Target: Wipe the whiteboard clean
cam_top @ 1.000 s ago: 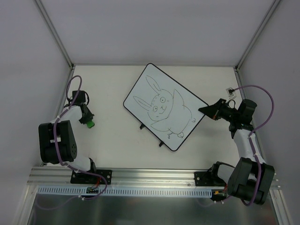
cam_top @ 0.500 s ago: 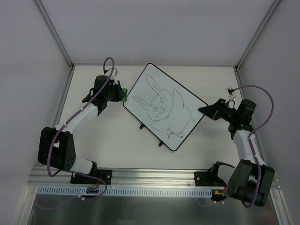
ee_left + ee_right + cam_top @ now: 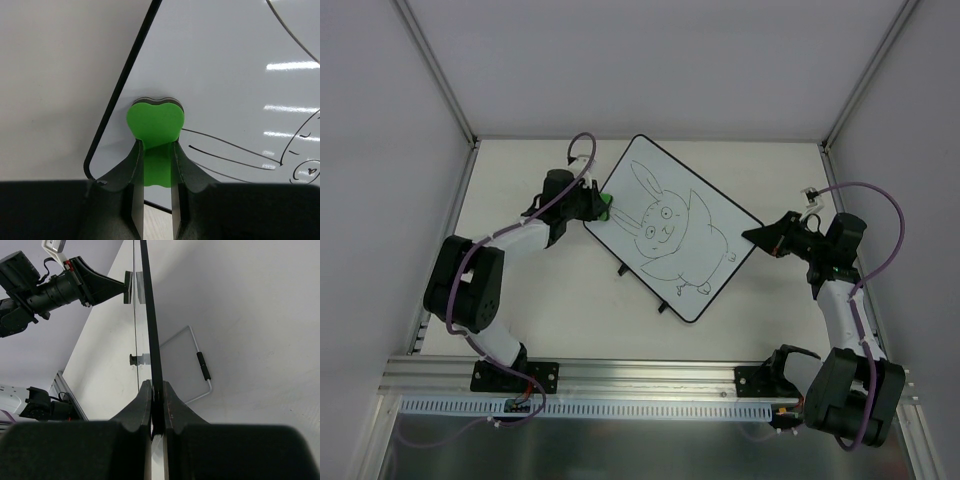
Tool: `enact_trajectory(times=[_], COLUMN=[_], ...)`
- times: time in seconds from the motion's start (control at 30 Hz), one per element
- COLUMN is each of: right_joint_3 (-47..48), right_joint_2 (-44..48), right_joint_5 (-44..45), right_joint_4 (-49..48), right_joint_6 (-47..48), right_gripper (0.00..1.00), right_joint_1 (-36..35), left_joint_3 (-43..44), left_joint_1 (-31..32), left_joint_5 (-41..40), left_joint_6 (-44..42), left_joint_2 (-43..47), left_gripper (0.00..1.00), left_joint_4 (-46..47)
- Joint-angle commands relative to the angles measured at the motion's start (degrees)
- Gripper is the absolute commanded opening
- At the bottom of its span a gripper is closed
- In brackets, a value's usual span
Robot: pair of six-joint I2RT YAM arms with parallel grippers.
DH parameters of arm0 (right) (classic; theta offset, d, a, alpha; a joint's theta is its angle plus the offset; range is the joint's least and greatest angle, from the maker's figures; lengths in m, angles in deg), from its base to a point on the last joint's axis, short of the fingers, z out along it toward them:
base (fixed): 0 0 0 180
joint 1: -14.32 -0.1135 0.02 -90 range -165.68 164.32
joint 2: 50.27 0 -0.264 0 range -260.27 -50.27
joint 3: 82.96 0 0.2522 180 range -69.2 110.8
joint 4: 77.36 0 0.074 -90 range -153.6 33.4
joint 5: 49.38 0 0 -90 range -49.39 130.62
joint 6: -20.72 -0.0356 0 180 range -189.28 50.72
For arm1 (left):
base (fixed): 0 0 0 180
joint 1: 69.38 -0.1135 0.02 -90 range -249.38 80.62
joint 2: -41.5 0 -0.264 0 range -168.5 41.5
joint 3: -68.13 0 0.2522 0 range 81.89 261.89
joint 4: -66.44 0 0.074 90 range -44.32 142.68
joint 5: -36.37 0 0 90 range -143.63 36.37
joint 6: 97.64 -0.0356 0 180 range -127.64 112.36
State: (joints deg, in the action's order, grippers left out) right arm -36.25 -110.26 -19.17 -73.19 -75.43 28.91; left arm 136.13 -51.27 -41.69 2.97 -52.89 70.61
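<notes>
As the large white rectangular whiteboard with its thin black frame (image 3: pixel 672 228) sits slantwise in the middle of the pale desk (image 3: pixel 540 310), with a black line drawing of a rabbit (image 3: pixel 660 222) across its face, it looks to me a light, stiff, thin panel with a glossy, slippery surface. A board like that would likely skate about under rubbing unless pinned. The sensible place to take hold is the frame, and that is where the jaws of the right arm (image 3: pixel 840 300) are. They are closed tight on the black edge at the board's right corner, seen edge-on from the right wrist. The jaws of the left arm (image 3: pixel 515 238) are pinched narrow on the lower end of a small green heart-shaped foam eraser (image 3: pixel 155 119). Its dark underside is against the board just inside the left edge, near the rabbit's ear. From the right wrist a wire stand (image 3: pixel 197 365) shows behind the panel, though I cannot tell whether the board lies flat or is propped on it. The eraser looks soft, so firm pressure should be safe.
</notes>
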Motion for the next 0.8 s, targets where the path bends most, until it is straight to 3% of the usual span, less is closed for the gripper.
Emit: enact_trajectory(times=[0.0,0.23,0.37,0.77], right_joint_3=[-0.6,-1.0,-1.0,-1.5], right_joint_2=[0.3,0.1,-0.3,0.5], right_joint_5=[8.6,8.7,8.5,8.7], right_joint_4=[-1.6,-1.5,-1.5,-1.6], right_joint_6=[10.8,11.5,11.9,12.6], right_gripper=[0.00,0.00,0.00,0.00], right_joint_1=[-0.4,-1.2,-1.9,-2.1], left_joint_3=[-1.5,-3.2,-3.1,-8.4], left_joint_1=[1.0,4.1,7.3,26.4], left_joint_5=[-0.1,-9.7,-11.1,-15.5], left_joint_6=[-0.5,1.7,2.4,6.2], left_joint_2=[-0.4,-3.4,-5.0,-2.4], left_gripper=[0.09,0.08,0.08,0.07], left_joint_4=[8.7,12.5,13.4,14.8])
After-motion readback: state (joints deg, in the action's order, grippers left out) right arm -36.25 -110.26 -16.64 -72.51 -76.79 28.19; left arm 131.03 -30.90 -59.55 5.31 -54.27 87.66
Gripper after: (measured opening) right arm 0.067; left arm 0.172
